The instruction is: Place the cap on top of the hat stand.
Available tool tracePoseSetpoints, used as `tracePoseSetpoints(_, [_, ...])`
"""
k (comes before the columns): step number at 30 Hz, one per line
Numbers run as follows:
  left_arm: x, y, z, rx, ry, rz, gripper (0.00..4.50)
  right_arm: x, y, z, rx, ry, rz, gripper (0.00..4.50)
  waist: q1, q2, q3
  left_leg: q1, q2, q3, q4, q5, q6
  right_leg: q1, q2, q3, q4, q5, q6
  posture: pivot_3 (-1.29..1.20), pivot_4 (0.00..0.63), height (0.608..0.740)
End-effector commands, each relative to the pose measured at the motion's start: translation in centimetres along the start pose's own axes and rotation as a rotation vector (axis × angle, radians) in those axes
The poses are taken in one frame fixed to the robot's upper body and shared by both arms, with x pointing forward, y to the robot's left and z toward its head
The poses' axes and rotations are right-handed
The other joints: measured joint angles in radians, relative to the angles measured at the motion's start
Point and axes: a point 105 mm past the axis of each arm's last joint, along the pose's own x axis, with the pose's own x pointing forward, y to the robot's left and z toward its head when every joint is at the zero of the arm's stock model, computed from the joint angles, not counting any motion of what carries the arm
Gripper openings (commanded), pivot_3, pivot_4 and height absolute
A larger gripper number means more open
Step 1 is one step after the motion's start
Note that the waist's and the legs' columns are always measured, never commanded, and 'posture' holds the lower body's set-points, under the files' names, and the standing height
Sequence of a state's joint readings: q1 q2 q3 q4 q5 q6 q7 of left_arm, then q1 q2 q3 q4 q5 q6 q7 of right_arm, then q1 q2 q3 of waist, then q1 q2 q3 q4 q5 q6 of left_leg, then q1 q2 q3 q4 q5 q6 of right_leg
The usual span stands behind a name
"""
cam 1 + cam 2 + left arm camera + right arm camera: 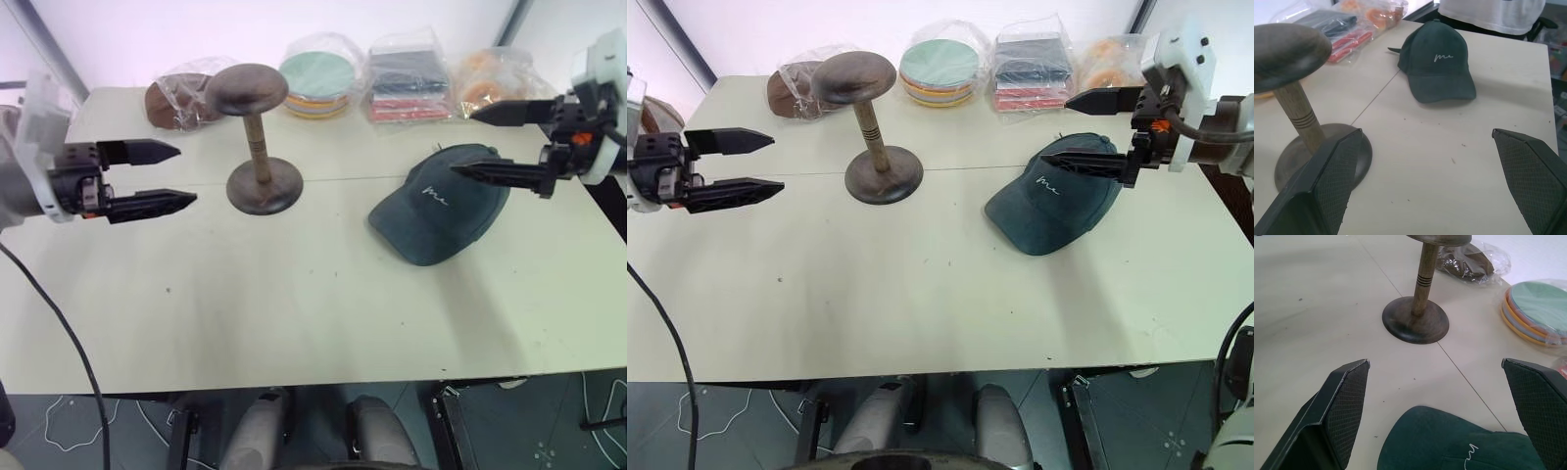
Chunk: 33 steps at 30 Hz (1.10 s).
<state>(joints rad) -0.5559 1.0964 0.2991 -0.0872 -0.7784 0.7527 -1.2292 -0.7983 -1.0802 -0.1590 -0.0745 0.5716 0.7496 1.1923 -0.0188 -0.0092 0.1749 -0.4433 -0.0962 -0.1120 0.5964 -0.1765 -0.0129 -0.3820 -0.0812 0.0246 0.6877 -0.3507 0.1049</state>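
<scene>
Bare pale desk [294, 323] fills the near part of the head views, with one cap [441, 204] and one hat stand [257, 137] farther back. Two claws reach in from the sides, each spread wide and holding nothing: the left claw [176, 176] hangs in the air left of the stand, the right claw [1068, 132] over the cap's right half. One dark green cap lies crown up on the desk, right of the stand and apart from it, its brim pointing toward the near edge. One stand is upright on its round base, its domed top bare.

Head views show four clear bags [407, 73] in a row along the far edge — the left wrist view instead shows a person's white shirt [1493, 14] past the desk, and the cap's white script [1443, 57] read head-on. From the right wrist, the stand's ringed stem shows.
</scene>
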Motion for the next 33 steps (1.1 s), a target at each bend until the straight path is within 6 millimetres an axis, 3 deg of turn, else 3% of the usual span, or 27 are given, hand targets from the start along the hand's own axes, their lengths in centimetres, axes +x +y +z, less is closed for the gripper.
tracePoseSetpoints(1, [-0.6,0.2,1.2,0.063,-0.023,0.018,4.50,-0.9,0.0,1.3,-0.059,-0.008,-0.026,4.42,0.000,0.000,0.000,0.000,0.000,0.000,0.000,0.000,0.000,0.000,0.000,0.000,0.000,0.000,0.000,0.00,0.150,0.740])
tracePoseSetpoints(21, [-0.6,0.4,0.8,0.038,-0.048,-0.008,4.50,-1.1,0.8,1.2,-0.044,0.010,-0.030,4.42,0.000,0.000,0.000,0.000,0.000,0.000,0.000,0.000,0.000,0.000,0.000,0.000,0.000,0.000,0.000,0.00,0.150,0.740])
tracePoseSetpoints(33, [0.6,0.5,0.4,0.027,-0.054,-0.030,4.50,-0.8,1.5,0.9,-0.052,0.030,-0.033,4.42,0.001,0.000,0.000,0.000,0.000,0.000,0.000,0.000,0.000,0.000,0.000,0.000,0.000,0.000,0.000,0.00,0.150,0.740])
